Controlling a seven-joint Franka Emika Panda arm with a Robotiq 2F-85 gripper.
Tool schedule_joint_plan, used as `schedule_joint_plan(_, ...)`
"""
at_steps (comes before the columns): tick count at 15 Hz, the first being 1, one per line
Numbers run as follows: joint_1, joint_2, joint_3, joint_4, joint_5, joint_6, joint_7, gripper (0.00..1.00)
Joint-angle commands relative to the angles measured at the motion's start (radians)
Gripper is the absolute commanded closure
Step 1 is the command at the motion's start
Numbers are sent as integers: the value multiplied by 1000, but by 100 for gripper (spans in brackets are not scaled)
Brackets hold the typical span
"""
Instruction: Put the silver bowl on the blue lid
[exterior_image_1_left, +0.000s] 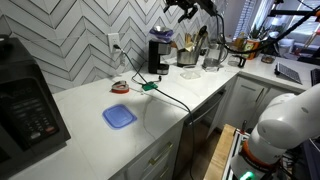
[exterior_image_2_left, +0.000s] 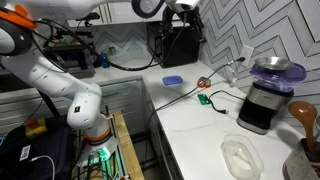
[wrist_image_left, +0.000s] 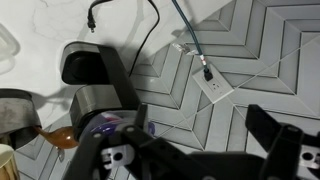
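Note:
The silver bowl (exterior_image_2_left: 277, 70) rests upside up on top of the black coffee maker (exterior_image_2_left: 260, 105), with something purple under it; it also shows in an exterior view (exterior_image_1_left: 160, 37). The blue lid (exterior_image_1_left: 118, 116) lies flat on the white counter, away from the coffee maker, and shows in both exterior views (exterior_image_2_left: 173, 80). My gripper (exterior_image_1_left: 184, 10) hangs high above the counter near the coffee maker, open and empty. In the wrist view its two dark fingers (wrist_image_left: 200, 128) are spread in front of the tiled wall. The bowl is mostly hidden there.
A black microwave (exterior_image_1_left: 25, 100) stands at the counter's end. A green circuit board (exterior_image_1_left: 148, 87) with a cable lies between lid and coffee maker. A glass jar (exterior_image_1_left: 212, 55) and utensils stand further along. A clear plastic container (exterior_image_2_left: 240, 158) lies on the counter. A wall outlet (wrist_image_left: 212, 85) is near.

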Motion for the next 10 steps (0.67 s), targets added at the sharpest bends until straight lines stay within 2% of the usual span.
schedule_joint_plan(1, -3, 18, -6, 18, -29, 20, 37, 0)
schedule_joint_plan(6, -57, 141, -88, 155, -48, 33, 56, 0)
schedule_joint_plan(7, -81, 193, -103, 214, -69, 9, 72, 0)
schedule_joint_plan(10, -95, 347, -156, 392, -95, -108, 74, 0)
